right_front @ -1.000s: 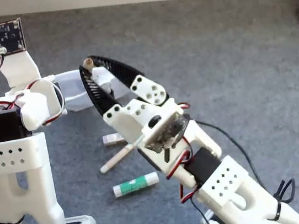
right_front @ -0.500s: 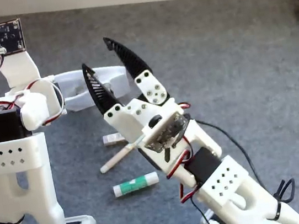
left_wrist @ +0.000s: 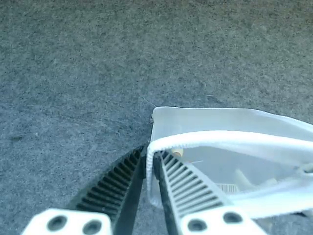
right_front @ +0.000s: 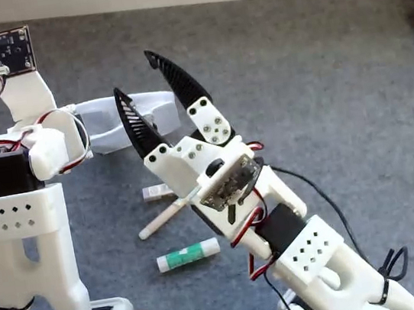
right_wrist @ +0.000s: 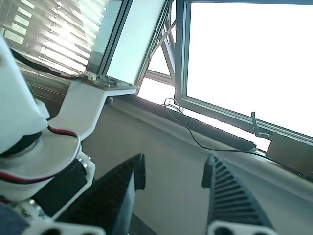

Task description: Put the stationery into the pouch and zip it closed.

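High view frames show the right end effector [right_front: 134, 75] raised above the bench [right_front: 350, 73], its two black fingers spread wide with nothing between them. Behind it, the translucent white pouch [right_front: 109, 118] is gripped by the left end effector [left_wrist: 150, 155], which is seen in the left wrist view closed on the pouch's open rim. A green-and-white glue stick [right_front: 188, 255], a white pen [right_front: 162, 219] and a small white eraser-like piece [right_front: 156, 192] are seen lying on the bench beneath the right arm, apart from the pouch.
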